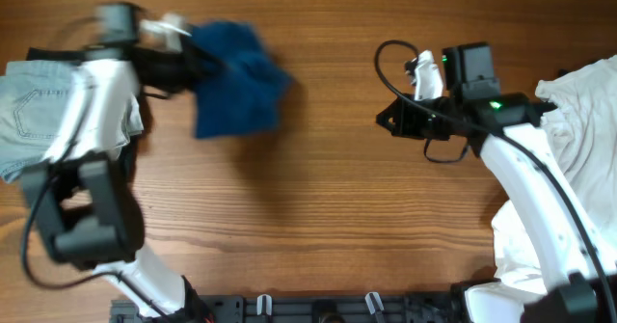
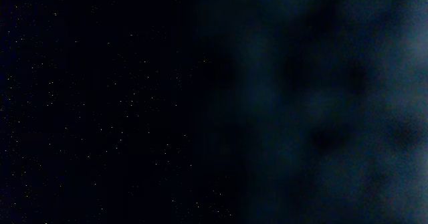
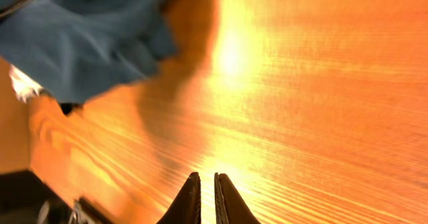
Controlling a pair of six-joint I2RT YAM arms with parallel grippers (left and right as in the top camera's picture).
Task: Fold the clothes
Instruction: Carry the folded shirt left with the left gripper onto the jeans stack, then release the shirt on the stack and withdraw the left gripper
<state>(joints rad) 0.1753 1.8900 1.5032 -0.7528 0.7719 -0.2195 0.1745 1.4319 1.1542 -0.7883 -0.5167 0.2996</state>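
Note:
The dark blue shirt (image 1: 239, 84) hangs bunched over the back left of the wooden table, its shadow on the wood below it. My left gripper (image 1: 198, 53) is buried in the shirt's upper left edge and looks shut on it, though the arm is blurred. Dark blue cloth (image 2: 334, 103) fills the left wrist view, hiding the fingers. My right gripper (image 1: 384, 121) points left at mid-table, well right of the shirt. In the right wrist view that gripper (image 3: 207, 184) is shut and empty above bare wood, with the shirt (image 3: 87, 43) at upper left.
A pale denim garment (image 1: 34, 111) lies at the left edge under my left arm. White garments (image 1: 588, 111) are heaped at the right edge beside my right arm. A black rail (image 1: 318, 309) runs along the front edge.

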